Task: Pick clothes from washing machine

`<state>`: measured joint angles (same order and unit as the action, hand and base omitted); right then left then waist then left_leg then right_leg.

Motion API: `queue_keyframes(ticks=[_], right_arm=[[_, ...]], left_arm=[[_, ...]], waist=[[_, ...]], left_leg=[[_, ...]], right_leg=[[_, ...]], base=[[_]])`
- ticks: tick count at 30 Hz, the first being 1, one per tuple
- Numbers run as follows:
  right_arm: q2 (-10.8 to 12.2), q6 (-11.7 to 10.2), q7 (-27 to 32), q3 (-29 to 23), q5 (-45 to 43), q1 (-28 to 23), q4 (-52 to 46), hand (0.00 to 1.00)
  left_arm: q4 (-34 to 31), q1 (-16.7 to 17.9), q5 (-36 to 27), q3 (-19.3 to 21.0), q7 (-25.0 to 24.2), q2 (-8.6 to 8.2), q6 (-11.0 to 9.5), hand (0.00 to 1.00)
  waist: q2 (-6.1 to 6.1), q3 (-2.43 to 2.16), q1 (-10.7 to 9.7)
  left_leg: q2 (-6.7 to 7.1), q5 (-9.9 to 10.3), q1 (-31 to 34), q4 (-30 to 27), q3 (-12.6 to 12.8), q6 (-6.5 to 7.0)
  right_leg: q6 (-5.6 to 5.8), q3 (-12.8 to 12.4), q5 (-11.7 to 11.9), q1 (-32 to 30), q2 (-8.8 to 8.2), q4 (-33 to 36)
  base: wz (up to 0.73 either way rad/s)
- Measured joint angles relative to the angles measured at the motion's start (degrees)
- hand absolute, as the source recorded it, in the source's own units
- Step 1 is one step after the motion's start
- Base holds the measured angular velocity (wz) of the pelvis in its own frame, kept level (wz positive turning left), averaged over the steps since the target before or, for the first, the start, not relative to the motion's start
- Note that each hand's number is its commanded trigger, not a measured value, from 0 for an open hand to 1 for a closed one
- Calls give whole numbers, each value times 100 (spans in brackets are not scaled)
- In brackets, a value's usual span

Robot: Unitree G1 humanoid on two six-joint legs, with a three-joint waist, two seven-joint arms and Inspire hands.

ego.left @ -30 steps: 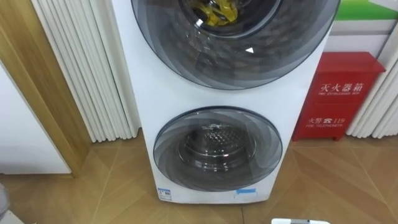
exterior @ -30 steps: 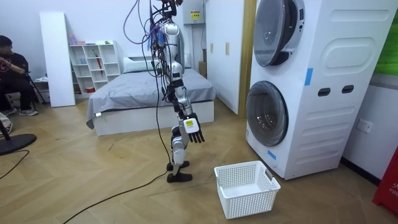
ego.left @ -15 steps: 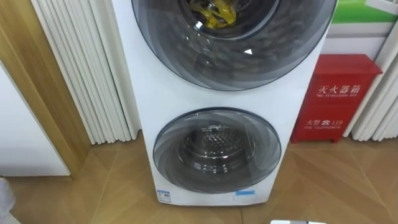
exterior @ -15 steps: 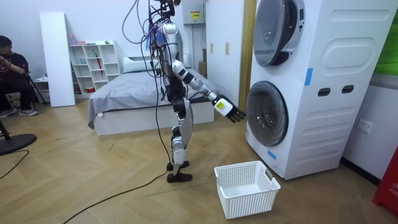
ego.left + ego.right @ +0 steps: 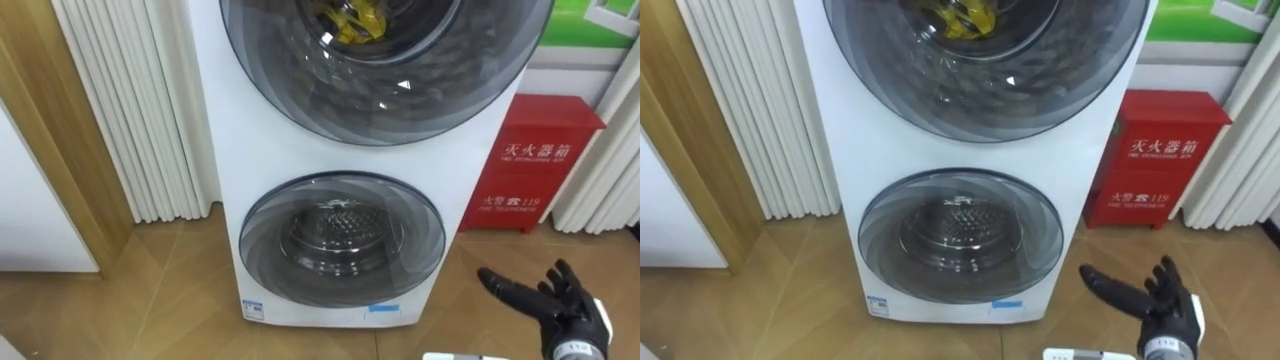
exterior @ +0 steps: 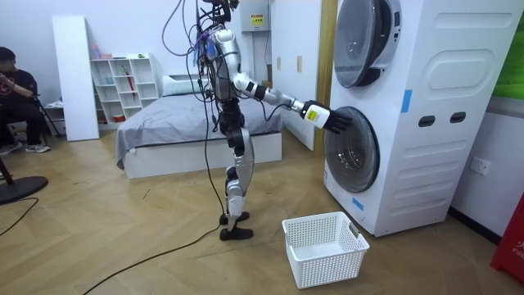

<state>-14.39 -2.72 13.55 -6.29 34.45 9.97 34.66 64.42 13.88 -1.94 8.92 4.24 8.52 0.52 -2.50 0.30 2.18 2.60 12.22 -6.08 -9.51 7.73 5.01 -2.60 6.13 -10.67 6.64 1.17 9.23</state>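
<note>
Room view: the robot is standing on the wood floor facing the stacked washing machine [image 6: 409,115], and its right arm, which was hanging by its leg a second ago and was half raised half a second ago, is now stretching out level toward the front. The right hand [image 6: 332,120] is hovering near the top edge of the lower door [image 5: 340,250], and whether it is touching cannot be told. In the eye views this hand [image 5: 565,305] is newly showing at the lower right, with its fingers spread and holding nothing. Two round doors are facing the robot, the lower one closed and the upper one ajar. One yellow garment [image 5: 350,18] is lying inside the upper drum behind the upper door [image 5: 385,90]. One white basket [image 6: 327,262] is sitting on the floor before the machine, and one red fire-extinguisher box [image 5: 530,160] is standing just beside it.
</note>
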Motion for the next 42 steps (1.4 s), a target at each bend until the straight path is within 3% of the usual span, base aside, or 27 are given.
queue_keyframes(ticks=[3, 7, 13, 20, 25, 33, 37, 42], right_arm=[[-171, 32, 3, -2, 30, 245, 3, 0], [-225, 32, 17, 0, 38, 501, 17, 0], [-359, 39, 72, 17, 144, 672, 18, 0], [-606, 162, 147, 4, 193, 1303, 40, 0], [-719, 210, 127, -3, 331, 1840, 303, 0], [-968, 433, 65, -26, 324, 2065, 616, 0], [-1244, 508, 73, -85, 332, 2385, 1139, 0], [-1338, 529, 73, -101, 416, 2678, 1331, 0]], left_arm=[[-30, -5, 38, 0, -38, -1, 95, 0], [-11, 8, 39, -8, -44, 19, 208, 0], [-14, 64, 48, -24, -73, 115, 330, 0], [-48, 41, 726, -13, -121, 192, 538, 0], [-126, 42, 973, -12, -118, 178, 635, 0], [-264, 159, 1291, 41, -164, 177, 815, 0], [-290, 158, 1343, 117, -233, 180, 838, 0], [-364, 191, 1341, 161, -248, 192, 847, 0]], waist=[[-2, -1, 4], [-19, -3, 40], [-59, 3, 224], [-50, 6, 138], [-53, 4, 153], [-78, -12, 225], [-84, -17, 261], [-112, -24, 284]], left_leg=[[-5, 0, -23, -3, -6, 0], [-6, -1, -60, -13, -25, 0], [-1, -1, -44, -29, -62, 1], [18, 0, 91, -143, -285, 1], [16, -2, 127, -227, -368, -2], [29, -2, 166, -237, -420, -2], [44, -2, 253, -314, -516, -2], [44, -4, 297, -329, -534, -5]], right_leg=[[0, -6, 0, 9, 2, 41], [0, 7, 0, 65, 5, 38], [0, 42, 0, 84, 1, 36], [0, 336, 0, 78, -26, 34], [0, 355, 0, 84, -23, 35], [0, 428, 0, 66, -36, 36], [0, 524, 0, 35, -50, 39], [0, 548, 0, 7, -48, 40]], base=[[0], [2], [2], [18], [9], [2], [13], [2]])
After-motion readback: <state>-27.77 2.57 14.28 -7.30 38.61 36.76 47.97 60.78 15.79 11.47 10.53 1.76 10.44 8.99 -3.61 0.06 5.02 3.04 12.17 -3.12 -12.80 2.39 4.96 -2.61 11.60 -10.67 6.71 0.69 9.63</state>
